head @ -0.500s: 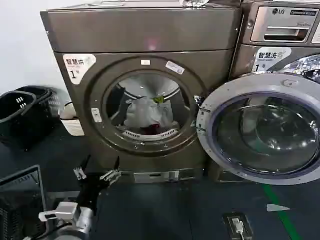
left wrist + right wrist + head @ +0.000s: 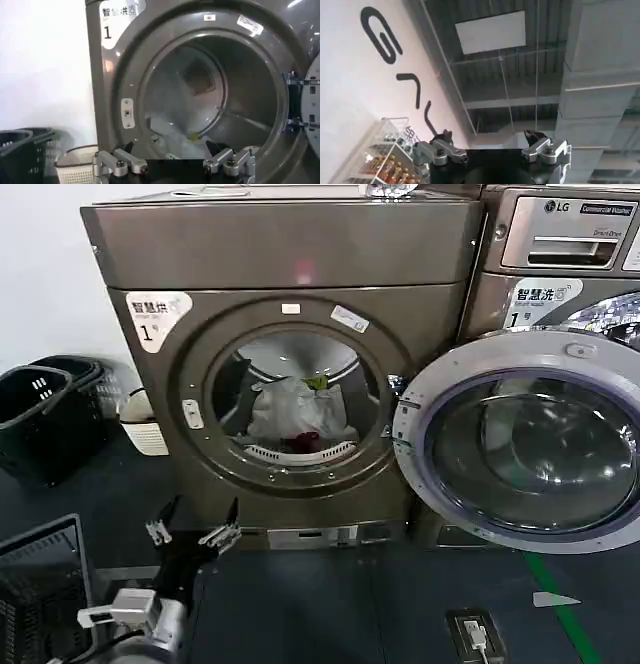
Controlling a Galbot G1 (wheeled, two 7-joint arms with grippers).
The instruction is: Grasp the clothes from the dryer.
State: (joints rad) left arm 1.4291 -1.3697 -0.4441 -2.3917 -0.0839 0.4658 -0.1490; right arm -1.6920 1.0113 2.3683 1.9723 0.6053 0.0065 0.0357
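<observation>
Our left claw [image 2: 193,522] hangs wide open and empty, low before the big bronze-grey metal dryer [image 2: 280,354]; soft white clothes [image 2: 295,412] lie inside, perhaps heaped.

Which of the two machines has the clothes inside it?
The dryer on the left, bronze-grey with a sticker marked 1. Its round port shows the clothes heaped in the drum; the LG machine stands to its right.

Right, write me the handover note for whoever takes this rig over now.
Left gripper: open, empty, low in front of the dryer, below its port.
Right gripper: open, empty, pointed up toward the ceiling, away from the work.
Clothes: piled inside the drum, white pieces with a dark red one at the bottom and a green bit on top. Dryer door swung open to the right.
Done: nothing grasped.
Left: reach into the port, grasp the clothes, pull them out.
</observation>
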